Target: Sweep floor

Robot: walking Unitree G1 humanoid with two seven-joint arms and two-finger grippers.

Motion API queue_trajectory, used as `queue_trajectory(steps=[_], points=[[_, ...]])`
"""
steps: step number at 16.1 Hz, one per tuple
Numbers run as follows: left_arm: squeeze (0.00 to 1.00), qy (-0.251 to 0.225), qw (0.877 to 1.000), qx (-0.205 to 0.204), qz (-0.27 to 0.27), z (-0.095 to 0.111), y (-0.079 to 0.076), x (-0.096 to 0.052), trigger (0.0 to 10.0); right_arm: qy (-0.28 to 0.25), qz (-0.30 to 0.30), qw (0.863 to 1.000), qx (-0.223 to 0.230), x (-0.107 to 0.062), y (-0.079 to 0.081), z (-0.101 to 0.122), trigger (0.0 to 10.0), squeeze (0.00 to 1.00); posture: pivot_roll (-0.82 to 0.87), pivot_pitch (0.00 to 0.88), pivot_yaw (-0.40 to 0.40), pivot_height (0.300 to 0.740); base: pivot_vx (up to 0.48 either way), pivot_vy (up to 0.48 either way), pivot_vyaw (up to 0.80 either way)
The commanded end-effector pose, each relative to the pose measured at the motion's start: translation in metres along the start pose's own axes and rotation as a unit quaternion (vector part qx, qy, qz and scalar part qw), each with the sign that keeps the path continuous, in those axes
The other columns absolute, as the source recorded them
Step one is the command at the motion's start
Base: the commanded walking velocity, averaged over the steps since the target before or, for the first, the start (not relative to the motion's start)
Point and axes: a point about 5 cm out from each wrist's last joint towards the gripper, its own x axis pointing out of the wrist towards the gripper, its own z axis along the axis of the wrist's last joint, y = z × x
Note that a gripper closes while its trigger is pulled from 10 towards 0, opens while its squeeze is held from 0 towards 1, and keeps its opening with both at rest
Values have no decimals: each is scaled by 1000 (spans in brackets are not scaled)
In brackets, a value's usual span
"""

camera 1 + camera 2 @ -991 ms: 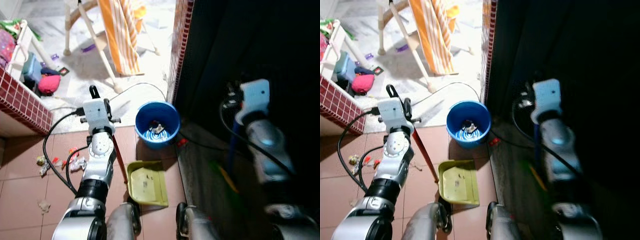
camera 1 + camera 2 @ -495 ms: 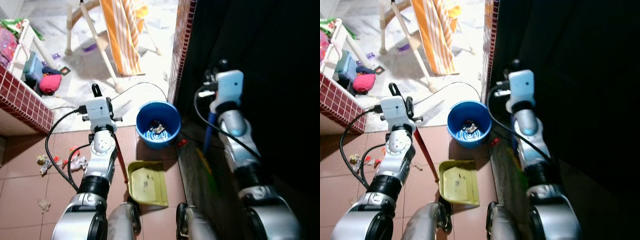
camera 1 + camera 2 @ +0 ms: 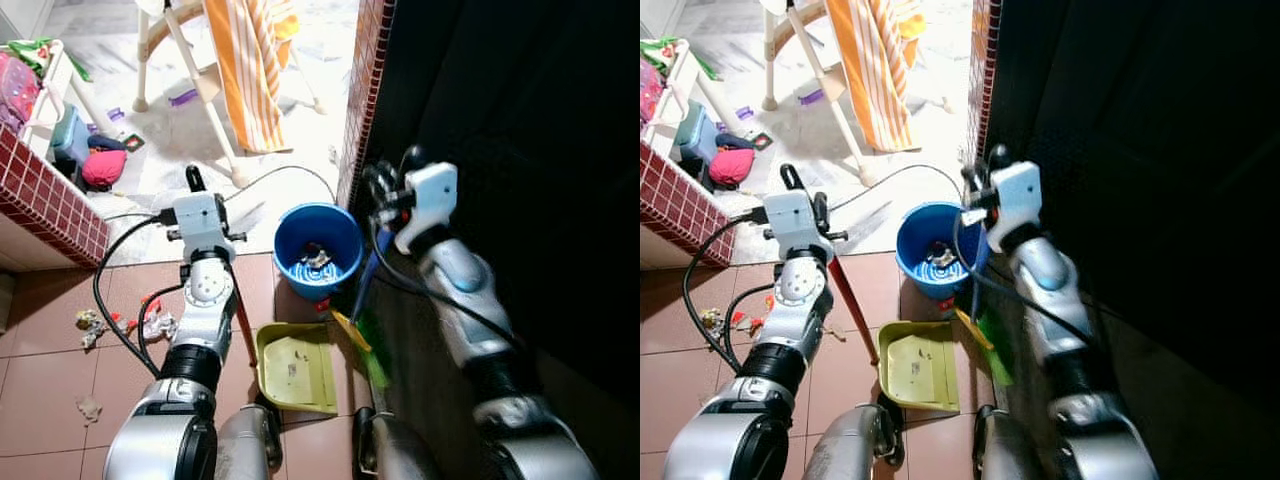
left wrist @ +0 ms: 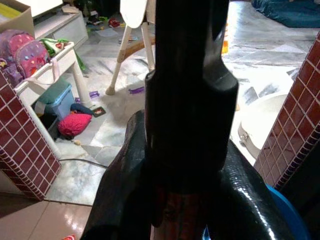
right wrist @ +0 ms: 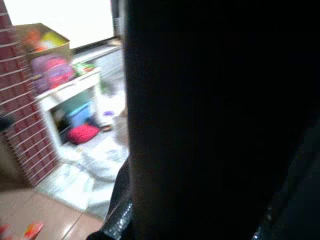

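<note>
Terracotta floor (image 3: 40,370), litter (image 3: 90,325) scattered left. Yellow dustpan (image 3: 295,368) just below blue bucket (image 3: 318,250), beside brick wall edge (image 3: 360,100). Left gripper (image 3: 195,190) clamped on dustpan's red handle (image 3: 242,325); right gripper (image 3: 385,185) closed around green broom (image 3: 362,335).

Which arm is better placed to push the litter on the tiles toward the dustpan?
Probably the right. Its pincer holds the broom, whose green bristles lie beside the dustpan. The left pincer holds the dustpan's red handle. The litter lies left of it.
</note>
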Motion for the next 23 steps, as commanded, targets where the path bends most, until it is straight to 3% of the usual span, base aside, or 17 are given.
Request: queue_trajectory(steps=[1,6,9,13,23], points=[[0,71,997,13,6,-30,5,-13,10000,10,33,999,1,-2,8,-2,10000,0,-73,211,2,740,0,0,0],[0,52,998,23,35,-23,22,-12,10000,28,11,999,27,-11,2,-7,10000,0,-70,192,-6,740,0,0,0],[0,56,997,27,36,-26,24,-14,10000,29,13,999,35,-11,19,-13,10000,0,-51,155,-5,740,0,0,0],[0,63,998,21,6,-26,16,-15,10000,38,21,999,33,-10,31,-19,10000,0,-42,132,-6,740,0,333,0],[0,83,995,23,-53,-30,1,-16,10000,61,-37,997,-12,-11,18,-28,10000,0,-42,113,11,740,0,480,0]])
